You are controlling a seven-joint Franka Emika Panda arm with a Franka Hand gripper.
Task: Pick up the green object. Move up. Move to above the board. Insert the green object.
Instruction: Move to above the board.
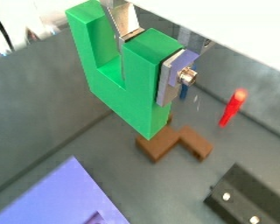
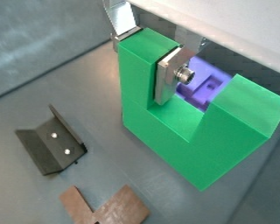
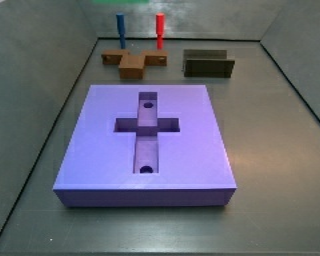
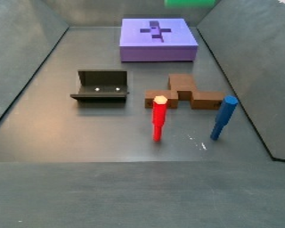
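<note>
the board [image 3: 156, 150] is your biggest landmark: a purple-blue slab flat on the floor, its cross-shaped recess [image 3: 147, 125] empty, a small round hole at each end of the long arm. in a side view it sits at 12 o'clock of everything else on the floor [image 4: 158, 37].

next down in size is the green object [image 1: 122, 74], lifted clear of the floor. only a green blur shows at the top edge of both side views, so you cannot read its height over the board from there. in both wrist views the gripper [image 2: 178, 74] is clamped on one prong, one finger [image 1: 171, 77] flat against the prong's outer face.

on the floor, the fixture [image 3: 208, 63] stands at 3 o'clock of the brown cross piece [image 3: 131, 61]; a blue peg [image 3: 120, 26] and a red peg [image 3: 160, 27] stand upright at 12 o'clock of that piece.

your risks, as i judge them: the grip is on one prong only, so the piece could pivot during travel and arrive skewed. in a wrist view the brown cross piece lies below it [image 1: 171, 144], so the board is not yet underneath; descend early and you press onto the wrong thing.
</note>
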